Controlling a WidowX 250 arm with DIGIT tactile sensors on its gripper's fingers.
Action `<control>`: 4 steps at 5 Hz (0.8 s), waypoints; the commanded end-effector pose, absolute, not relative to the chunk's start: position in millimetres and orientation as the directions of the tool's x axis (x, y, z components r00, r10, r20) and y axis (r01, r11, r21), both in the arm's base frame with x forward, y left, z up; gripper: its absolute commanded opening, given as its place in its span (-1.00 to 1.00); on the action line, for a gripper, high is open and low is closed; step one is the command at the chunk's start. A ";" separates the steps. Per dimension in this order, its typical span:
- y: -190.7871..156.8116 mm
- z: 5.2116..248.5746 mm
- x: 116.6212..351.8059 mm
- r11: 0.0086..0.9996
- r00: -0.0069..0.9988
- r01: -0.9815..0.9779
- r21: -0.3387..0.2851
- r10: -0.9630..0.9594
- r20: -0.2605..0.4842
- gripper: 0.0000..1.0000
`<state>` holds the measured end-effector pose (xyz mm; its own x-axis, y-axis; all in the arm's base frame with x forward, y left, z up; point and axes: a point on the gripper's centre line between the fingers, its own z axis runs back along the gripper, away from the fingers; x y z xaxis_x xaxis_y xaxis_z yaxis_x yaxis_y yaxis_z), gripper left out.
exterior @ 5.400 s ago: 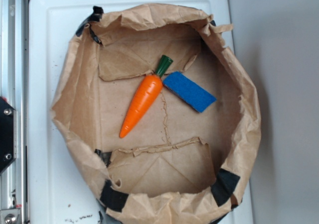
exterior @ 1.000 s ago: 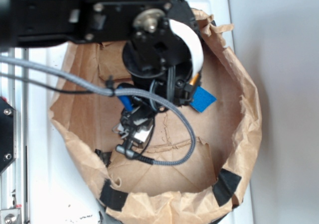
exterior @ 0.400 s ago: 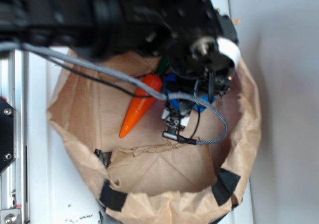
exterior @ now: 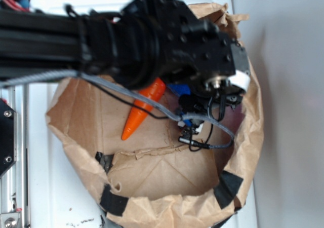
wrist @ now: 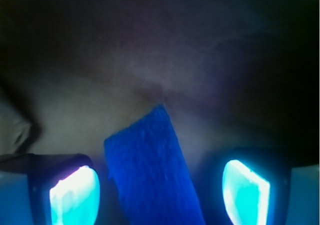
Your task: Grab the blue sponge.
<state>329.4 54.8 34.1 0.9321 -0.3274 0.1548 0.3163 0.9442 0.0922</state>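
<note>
The blue sponge (wrist: 150, 170) lies flat on brown paper, running up between my two fingers in the wrist view. My gripper (wrist: 160, 195) is open, with one glowing pad on the left (wrist: 75, 195) and one on the right (wrist: 245, 192). There is a gap on each side of the sponge, narrower on the left. In the exterior view my black arm (exterior: 192, 45) covers the sponge, and only a blue sliver (exterior: 178, 89) shows by the carrot's top. The gripper's fingertips are hidden under the arm there.
An orange toy carrot (exterior: 144, 109) lies left of the sponge, its tip toward the front left. Both sit inside a crumpled brown paper bag (exterior: 243, 137) with raised walls on a white surface (exterior: 40, 177). A grey cable with a small black and silver connector (exterior: 188, 121) hangs below the wrist.
The arm has moved right, from over the carrot to over the sponge, and most of the carrot is uncovered. The sponge and carrot lie where they were.
</note>
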 end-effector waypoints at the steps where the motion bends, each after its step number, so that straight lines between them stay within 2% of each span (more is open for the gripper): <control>1: 46.5 41.5 348.1 0.939 0.919 0.321 0.121 -0.340 0.198 -1.00; 2: 38.9 71.8 345.7 0.946 0.917 0.321 0.048 -0.323 0.233 -1.00; 4: 14.3 139.3 318.7 0.920 0.872 0.386 -0.068 -0.339 0.353 -1.00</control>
<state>318.3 11.7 118.9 0.8902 -0.3392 0.3040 0.3835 0.9183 -0.0985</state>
